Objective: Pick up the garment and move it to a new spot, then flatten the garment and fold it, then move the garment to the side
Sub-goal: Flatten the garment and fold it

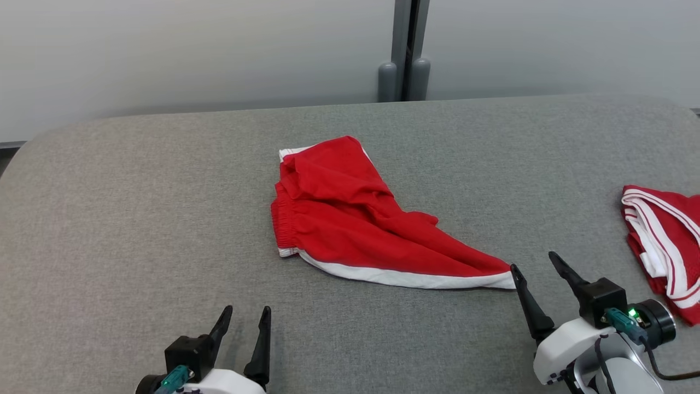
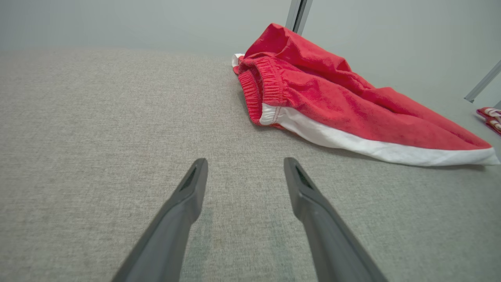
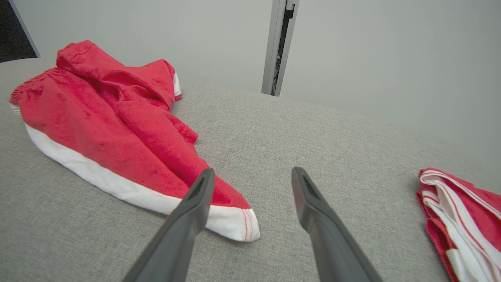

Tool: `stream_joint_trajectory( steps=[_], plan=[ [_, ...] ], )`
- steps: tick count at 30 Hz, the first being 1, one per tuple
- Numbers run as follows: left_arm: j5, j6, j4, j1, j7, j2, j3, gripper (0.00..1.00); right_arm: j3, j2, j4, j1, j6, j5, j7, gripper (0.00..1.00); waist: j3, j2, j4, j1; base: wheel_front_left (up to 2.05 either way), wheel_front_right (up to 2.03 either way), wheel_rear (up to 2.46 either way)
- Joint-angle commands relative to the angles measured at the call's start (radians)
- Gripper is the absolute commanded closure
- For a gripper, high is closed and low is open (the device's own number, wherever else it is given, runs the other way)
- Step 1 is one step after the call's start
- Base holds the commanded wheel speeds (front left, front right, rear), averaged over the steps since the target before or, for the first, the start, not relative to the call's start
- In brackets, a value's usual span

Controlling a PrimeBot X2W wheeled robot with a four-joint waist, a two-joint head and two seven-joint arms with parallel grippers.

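Nearest the robot, the left tool [image 1: 246, 310] hovers low over the grey fabric counter [image 1: 136, 219]. Its two dark fingers are spread apart with nothing between them but bare cloth surface, as the left wrist view [image 2: 245, 160] confirms. It sits well short of the red shorts [image 1: 350, 219], on their near side and toward their waistband end. From that wrist the red shorts [image 2: 332, 102] lie ahead and to the right.

A little farther out, the right tool [image 1: 532, 261] is also parted wide and holds nothing. It stands just beside the right-hand pointed corner of the red shorts, where the white hem [image 1: 415, 278] tapers off. In the right wrist view [image 3: 254, 170] one finger [image 3: 195, 203] crosses in front of that hem corner. Whether it touches the fabric cannot be told.

The red shorts [image 3: 98, 117] lie rumpled near the middle of the counter. Their gathered elastic waistband [image 1: 283, 224] is at the left, the white-trimmed edge faces the robot, and loose folds are heaped on top.

To the right of the red shorts, well apart from them, a striped garment [image 1: 664, 241] in red and white lies folded at the counter's edge [image 3: 462, 211].

Beyond the red shorts, a pale wall [image 1: 191, 49] runs behind the counter, split by a grey post [image 1: 404, 49].
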Motion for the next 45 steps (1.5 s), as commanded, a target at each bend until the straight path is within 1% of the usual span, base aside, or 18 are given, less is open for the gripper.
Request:
stream_joint_trajectory(
  steps=[1,7,8,9,14,18,24,25,27,31,34,41,45],
  plan=[
    [-0.015,-0.013,0.007,-0.036,0.000,0.004,-0.012,0.00,-0.019,0.013,-0.015,0.019,0.000,-0.020,0.000,0.00,0.009,0.0000,-0.016,0.0000,0.00,0.00,0.00],
    [-0.048,-0.054,0.060,-0.127,0.000,0.005,-0.048,0.00,-0.046,0.046,-0.061,0.001,0.000,-0.031,0.000,0.00,0.055,0.0000,-0.068,0.0000,0.00,0.00,0.00],
    [-0.041,-0.052,0.087,-0.169,0.000,0.005,-0.040,0.00,-0.045,0.050,-0.074,-0.010,0.000,-0.033,0.000,0.00,0.074,0.0000,-0.089,0.0000,0.00,0.00,0.00],
    [-0.041,-0.052,0.087,-0.169,0.000,0.005,-0.040,0.00,-0.045,0.050,-0.074,-0.010,0.000,-0.033,0.000,0.00,0.074,0.0000,-0.089,0.0000,0.00,0.00,0.00],
    [-0.028,-0.042,0.158,-0.229,0.000,0.005,0.003,0.00,-0.050,0.058,-0.091,-0.018,0.000,-0.028,0.000,0.00,0.108,0.0000,-0.133,0.0000,0.00,0.00,0.00],
    [-0.029,-0.049,0.188,-0.257,0.000,0.004,0.047,0.00,-0.061,0.058,-0.098,-0.021,0.000,-0.024,0.000,0.00,0.127,0.0000,-0.154,0.0000,0.00,0.00,0.00],
    [0.000,-0.063,0.193,-0.272,0.001,0.004,0.103,0.00,-0.060,0.061,-0.105,-0.030,0.000,-0.018,0.000,0.00,0.147,0.0000,-0.172,0.0000,0.00,0.00,0.00],
    [-0.006,-0.067,0.195,-0.271,0.001,0.004,0.110,0.18,-0.060,0.061,-0.106,-0.029,0.000,-0.018,0.000,0.00,0.148,0.0000,-0.173,0.0000,0.00,0.00,0.00],
    [-0.009,-0.072,0.193,-0.272,0.000,0.004,0.120,1.00,-0.061,0.062,-0.107,-0.028,0.000,-0.017,0.000,0.00,0.149,0.0000,-0.175,0.0000,0.00,0.00,0.00],
    [-0.012,-0.086,0.183,-0.250,0.001,0.004,0.124,1.00,-0.069,0.059,-0.097,-0.020,0.000,-0.012,0.000,0.00,0.133,0.0000,-0.166,0.0000,0.00,0.00,0.00],
    [-0.033,-0.094,0.161,-0.220,0.001,0.004,0.127,1.00,-0.075,0.062,-0.081,-0.005,0.000,-0.005,0.000,0.00,0.101,0.0000,-0.145,0.0000,0.00,0.00,0.00],
    [-0.066,-0.112,0.127,-0.115,0.001,0.004,0.071,1.00,-0.087,0.073,-0.053,0.055,0.000,-0.005,0.000,0.00,-0.008,0.0000,-0.074,0.0000,0.00,0.00,0.00],
    [-0.070,-0.120,0.144,-0.053,0.000,0.004,0.044,1.00,-0.089,0.083,-0.037,0.090,0.000,-0.005,0.000,0.00,-0.056,0.0000,-0.045,0.0000,0.00,0.00,0.00]
  ],
)
